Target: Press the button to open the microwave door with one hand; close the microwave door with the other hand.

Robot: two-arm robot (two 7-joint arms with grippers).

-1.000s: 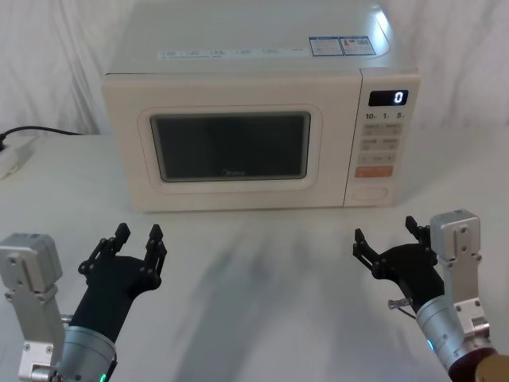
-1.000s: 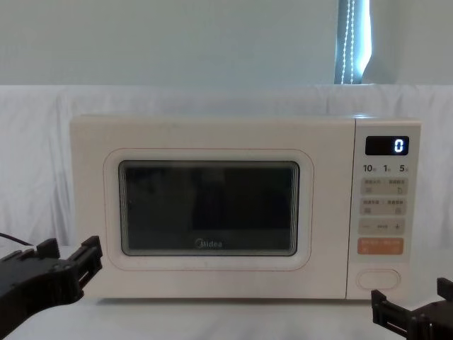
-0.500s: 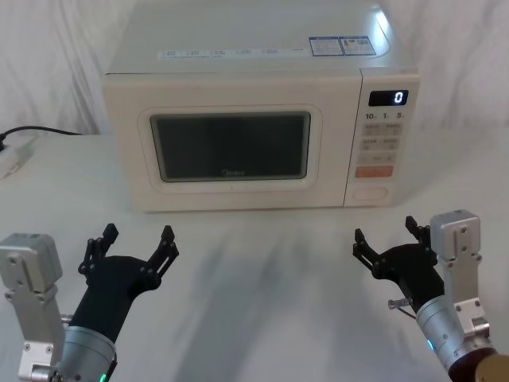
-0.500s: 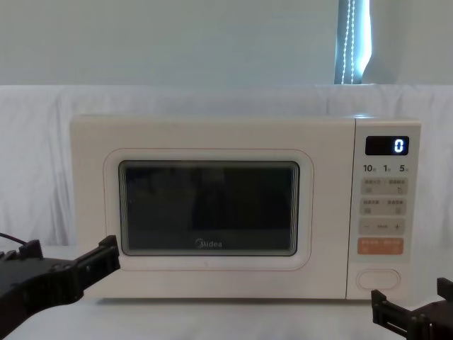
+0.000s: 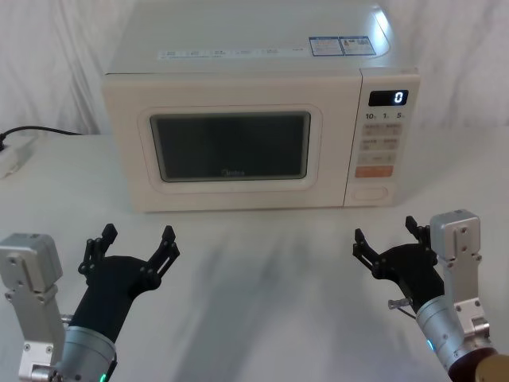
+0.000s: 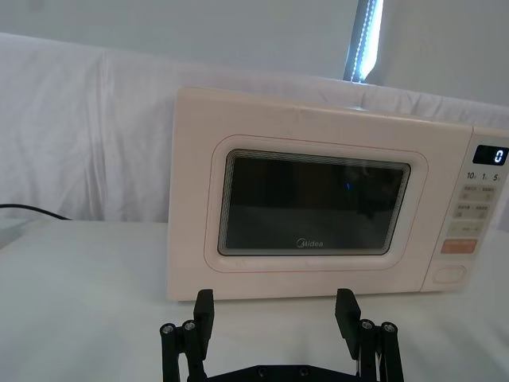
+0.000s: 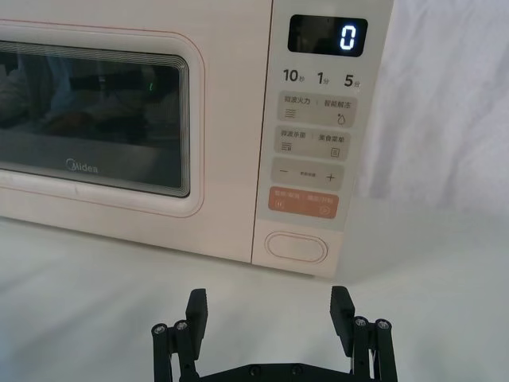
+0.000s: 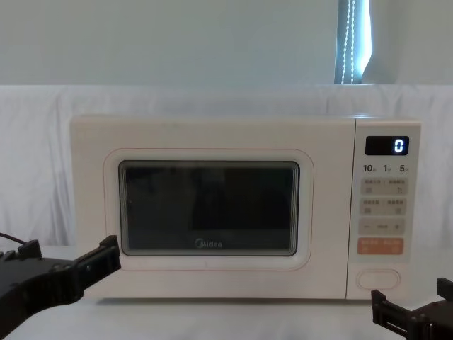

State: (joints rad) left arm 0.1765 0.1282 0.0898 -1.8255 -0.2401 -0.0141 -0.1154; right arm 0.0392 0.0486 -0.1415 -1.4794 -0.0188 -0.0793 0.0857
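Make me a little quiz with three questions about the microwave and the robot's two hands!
1. True or false: the wide cream microwave door with the dark glass window is shut.
2. Which key sits lowest on the control panel? A) the orange rectangular key B) the wide oval cream button C) a small cream square key
3. Fill the gap: the black display on the boxy cream microwave shows a white ___.

Key
1. True.
2. B. The black right gripper waits open above the table in front of it; the black left gripper is open before the door.
3. 0
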